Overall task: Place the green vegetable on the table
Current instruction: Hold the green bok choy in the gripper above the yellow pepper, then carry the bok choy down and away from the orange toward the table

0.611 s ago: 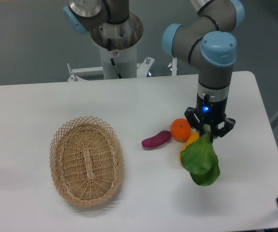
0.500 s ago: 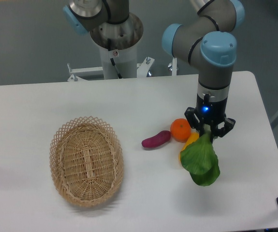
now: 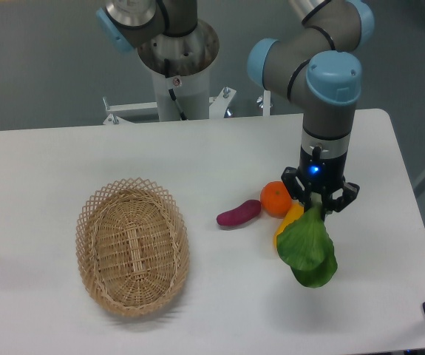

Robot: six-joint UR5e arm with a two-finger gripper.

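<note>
The green vegetable (image 3: 307, 248) shows its broad dark green leaf hanging below my gripper (image 3: 318, 205); its stem end is hidden between the fingers. The gripper points down at a slight tilt and is shut on the top of the vegetable. The leaf's lower end is at or just above the white table (image 3: 219, 155) on the right side; I cannot tell whether it touches. The leaf partly covers the yellow vegetable (image 3: 289, 218).
An orange (image 3: 276, 197) and a purple eggplant piece (image 3: 238, 213) lie just left of the gripper. An oval wicker basket (image 3: 132, 246) stands at the left front. The robot's base (image 3: 177, 66) rises at the back. The table's right edge is close to the gripper.
The gripper and the green vegetable have shifted very slightly, hardly at all. Nothing else has moved.
</note>
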